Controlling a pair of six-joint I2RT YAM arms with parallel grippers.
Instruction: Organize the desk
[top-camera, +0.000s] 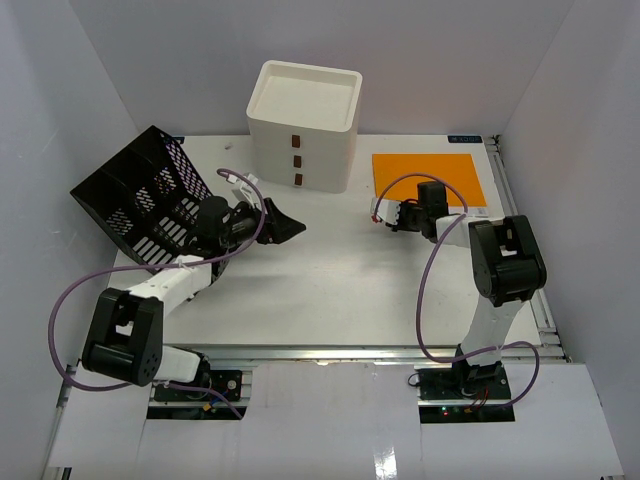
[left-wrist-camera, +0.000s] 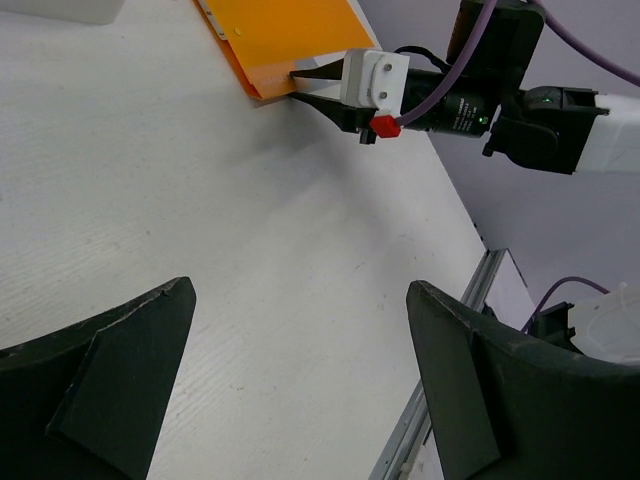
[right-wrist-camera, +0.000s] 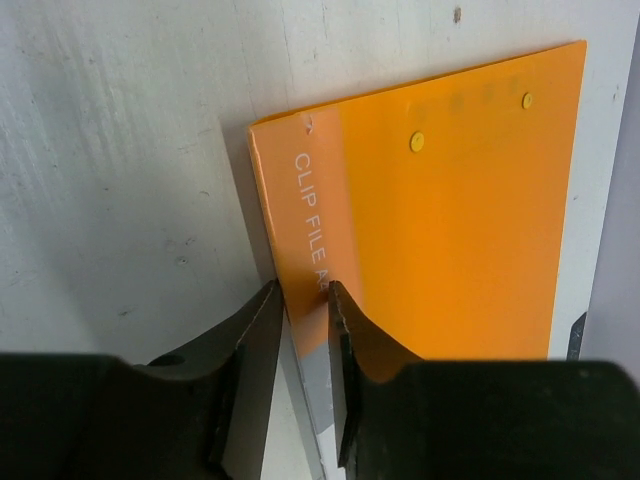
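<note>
Two grippers: we see the right gripper (right-wrist-camera: 298, 300) closing on the orange folder's (right-wrist-camera: 450, 210) edge; the left gripper (left-wrist-camera: 300, 330) spread apart above the desk (top-camera: 340, 280).

Illumination is bright, even and diffuse across all three views. The desk (top-camera: 330, 280) shows soft shadows beneath both arms. The orange folder (right-wrist-camera: 440, 200) carries mild glare. Near fingers (left-wrist-camera: 110, 390) in the wrist views appear dark and slightly defocused.

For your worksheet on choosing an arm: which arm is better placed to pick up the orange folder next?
The right. Its pincer already straddles the edge of the orange folder, jaws nearly closed on it. The left pincer hangs open over the bare desk, far from the folder.
</note>
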